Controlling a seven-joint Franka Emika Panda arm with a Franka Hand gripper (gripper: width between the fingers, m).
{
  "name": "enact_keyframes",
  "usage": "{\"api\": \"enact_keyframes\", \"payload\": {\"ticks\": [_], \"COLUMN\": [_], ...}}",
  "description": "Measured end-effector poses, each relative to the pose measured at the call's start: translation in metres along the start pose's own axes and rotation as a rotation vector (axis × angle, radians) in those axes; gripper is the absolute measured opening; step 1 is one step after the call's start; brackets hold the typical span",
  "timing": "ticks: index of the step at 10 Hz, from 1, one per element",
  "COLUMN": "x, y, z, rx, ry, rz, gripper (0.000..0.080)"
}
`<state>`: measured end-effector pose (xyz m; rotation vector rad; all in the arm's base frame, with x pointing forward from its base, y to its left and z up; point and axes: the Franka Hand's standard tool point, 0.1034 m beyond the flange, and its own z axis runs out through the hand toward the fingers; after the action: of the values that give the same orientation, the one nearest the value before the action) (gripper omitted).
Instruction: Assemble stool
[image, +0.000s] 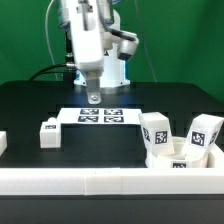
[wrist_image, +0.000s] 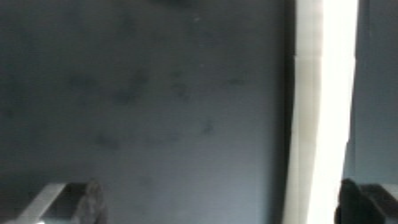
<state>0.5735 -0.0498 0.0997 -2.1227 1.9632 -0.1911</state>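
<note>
The round white seat (image: 176, 161) lies at the exterior view's right, just behind the front rail. Two tagged white legs (image: 155, 131) (image: 203, 134) stand upright on it. A third small leg (image: 48, 132) lies alone on the black table at the exterior view's left. My gripper (image: 93, 97) hangs above the bare table near the front rail, well away from all the parts. In the wrist view my gripper (wrist_image: 217, 203) is open and empty, with one dark fingertip (wrist_image: 64, 204) in each lower corner and dark table and a white strip between them.
A long white border rail (image: 100, 181) runs along the front of the table. A small white piece (image: 3, 143) shows at the exterior view's left edge. A white strip (wrist_image: 320, 110) crosses the wrist view beside one finger.
</note>
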Motion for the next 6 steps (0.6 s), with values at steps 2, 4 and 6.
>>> {"api": "enact_keyframes", "payload": {"ticks": [2, 4, 6], "x": [0.0063, 0.0068, 0.0061], "y": [0.0022, 0.0020, 0.0021], "z": [0.0009, 0.0009, 0.0020], "rx": [0.004, 0.001, -0.029], "ry": [-0.002, 0.002, -0.008], "rz": [-0.008, -0.161, -0.450], "gripper": [0.0648, 0.0648, 0.0648]}}
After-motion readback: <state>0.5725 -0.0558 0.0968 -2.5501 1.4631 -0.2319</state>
